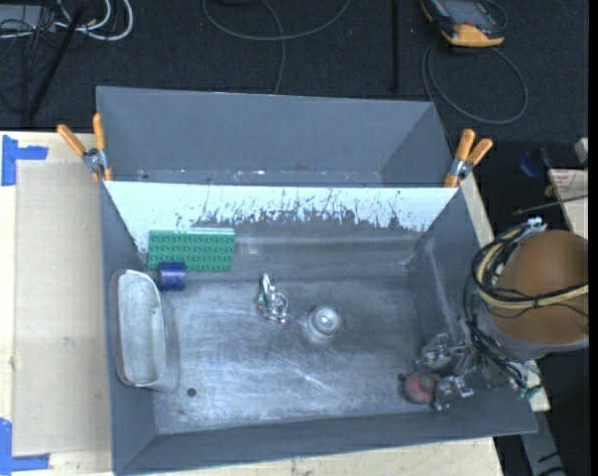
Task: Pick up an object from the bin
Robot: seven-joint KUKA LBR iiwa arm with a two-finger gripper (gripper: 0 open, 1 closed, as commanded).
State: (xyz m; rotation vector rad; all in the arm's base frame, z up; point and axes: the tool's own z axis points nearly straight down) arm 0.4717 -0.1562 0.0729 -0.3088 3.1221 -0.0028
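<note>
Gripper [445, 370] is low in the bin's [279, 147] lower right corner. Can't tell if it's spread or closed, since the wrist cabling clutters it. A reddish-brown round object [417, 389] sits just beside it on the left side; whether it's gripped isn't clear. Mid-floor, well apart: a clear round cap [323, 322] and a small shiny metal piece [271, 300]. By the left wall: clear oblong tray [142, 327], blue block [172, 277], green studded plate [190, 250].

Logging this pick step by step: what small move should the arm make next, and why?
Probably a slight move down onto the small reddish lump: the gripper hangs right beside it in the bin's lower right corner, while the clear round cap lies far off.
</note>
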